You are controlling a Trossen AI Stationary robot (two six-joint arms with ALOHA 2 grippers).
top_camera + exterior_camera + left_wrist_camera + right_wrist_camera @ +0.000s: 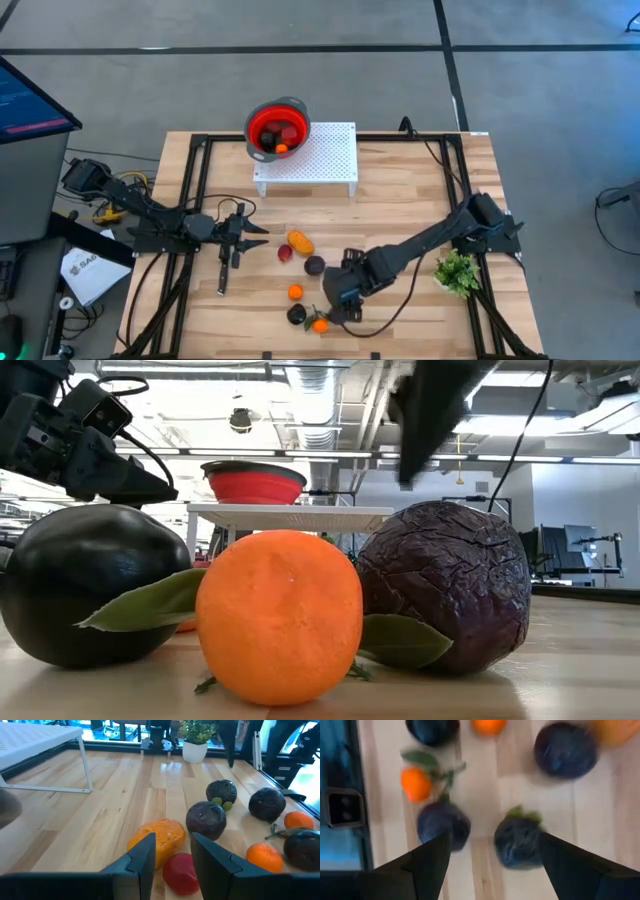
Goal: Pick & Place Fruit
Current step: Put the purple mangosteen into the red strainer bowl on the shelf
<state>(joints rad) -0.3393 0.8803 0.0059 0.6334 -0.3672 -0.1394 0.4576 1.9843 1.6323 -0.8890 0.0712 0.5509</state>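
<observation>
the oblong orange-yellow fruit point(300, 242) lies mid-table, long axis slanting from the left gripper point(262, 236) toward the table's near right. that gripper's fingers stand slightly apart, empty, just beside it. the right gripper point(492, 852) hangs wide open above two dark purple fruits point(443, 826).

- Four dark purple-black round fruits point(206, 820) lie on the table, in front of the white stand point(320, 150).
- Two small orange balls point(263, 857) lie among them, also in front of the stand.
- One oblong orange-yellow piece point(157, 837) and one red fruit point(180, 872) lie nearer to the stand.
- One red bowl point(277, 125) sits at the stand's corner; the fruits inside it I cannot count.
- One green leafy sprig point(457, 272) lies well apart from the stand.
</observation>
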